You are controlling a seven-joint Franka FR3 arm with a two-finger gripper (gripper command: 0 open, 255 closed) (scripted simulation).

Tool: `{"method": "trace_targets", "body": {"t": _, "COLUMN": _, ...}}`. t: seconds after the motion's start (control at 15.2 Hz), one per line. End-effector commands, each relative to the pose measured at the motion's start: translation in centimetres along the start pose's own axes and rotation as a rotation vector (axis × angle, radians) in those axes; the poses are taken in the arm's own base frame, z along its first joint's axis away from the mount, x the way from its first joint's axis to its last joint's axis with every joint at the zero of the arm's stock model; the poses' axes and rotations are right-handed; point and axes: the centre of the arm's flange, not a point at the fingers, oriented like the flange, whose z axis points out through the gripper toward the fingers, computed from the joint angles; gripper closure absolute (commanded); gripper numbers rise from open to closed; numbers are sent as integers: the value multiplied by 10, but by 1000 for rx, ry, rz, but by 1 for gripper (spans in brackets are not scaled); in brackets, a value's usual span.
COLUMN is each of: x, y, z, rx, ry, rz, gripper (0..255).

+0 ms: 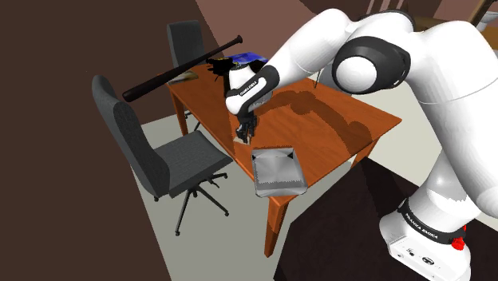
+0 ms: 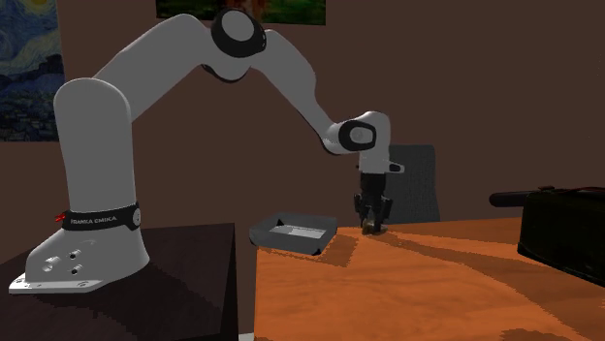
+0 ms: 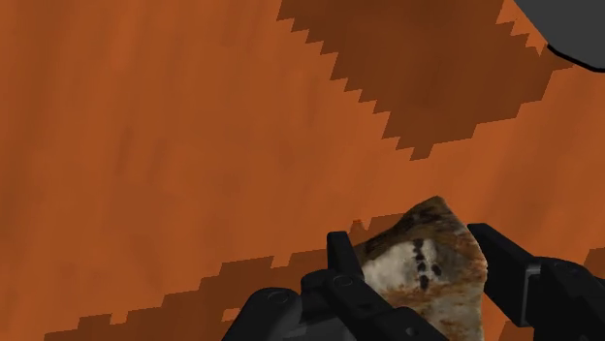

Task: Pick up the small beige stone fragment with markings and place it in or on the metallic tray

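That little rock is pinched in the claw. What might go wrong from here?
The stone fragment is irregular, so it may slip or twist between the fingers of the end effector. The tray sits at the table corner, so a nudge to its rim might push it toward the edge.

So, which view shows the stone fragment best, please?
The wrist view: the stone fragment sits close up between the fingers, dark markings visible. The shoulder and second exterior views show barely a speck at the gripper.
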Motion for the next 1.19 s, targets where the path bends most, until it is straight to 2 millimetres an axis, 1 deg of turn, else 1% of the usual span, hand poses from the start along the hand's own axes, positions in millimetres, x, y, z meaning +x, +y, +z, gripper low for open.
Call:
{"method": "trace_targets", "body": {"t": 0.0, "x": -1, "y": 0, "z": -8, "rx": 0, "ry": 0, "rz": 0, "gripper": 255}}
{"method": "trace_targets", "body": {"t": 1.12, "x": -10, "y": 7, "z": -97, "rx": 0, "ry": 0, "rz": 0, "gripper": 255}}
